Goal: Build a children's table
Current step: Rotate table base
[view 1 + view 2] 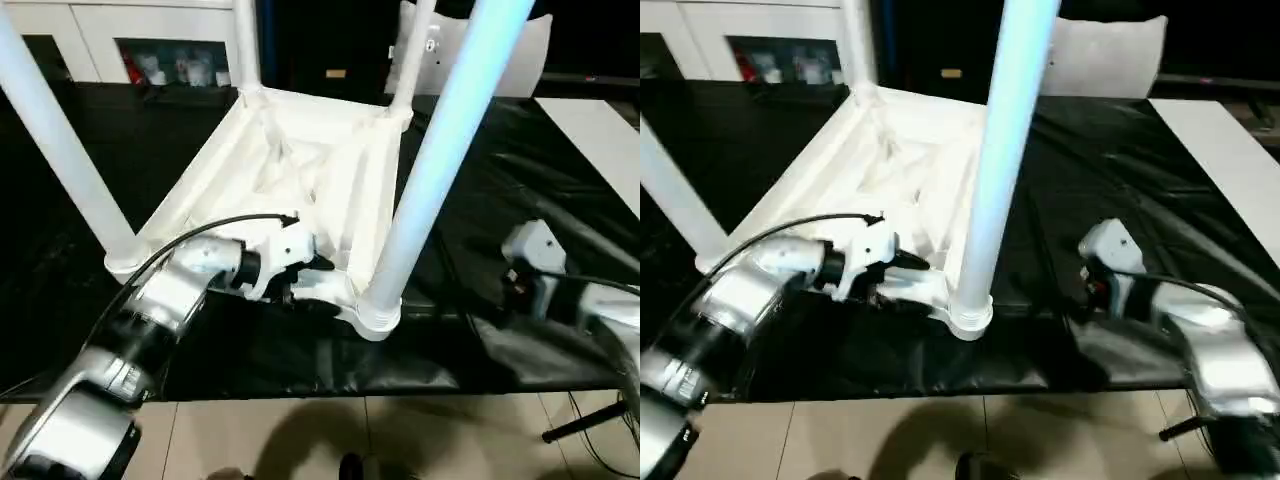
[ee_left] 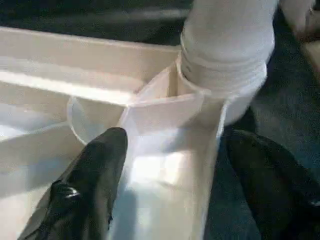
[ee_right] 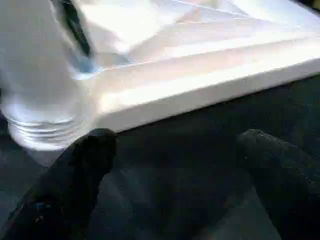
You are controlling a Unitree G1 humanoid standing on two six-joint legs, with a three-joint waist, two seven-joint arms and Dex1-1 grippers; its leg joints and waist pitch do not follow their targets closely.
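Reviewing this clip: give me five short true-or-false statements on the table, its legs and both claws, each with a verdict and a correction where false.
1. The table top lies upside down on the black cover. True.
2. All four legs stand in their corner sockets. True; the nearest leg sits in its near corner.
3. The left claw straddles the top's rim beside that leg. True.
4. The right claw is clamped on a leg. False; it is open over the cover, holding nothing.
5. A loose leg lies on the cover. False; none lies there.
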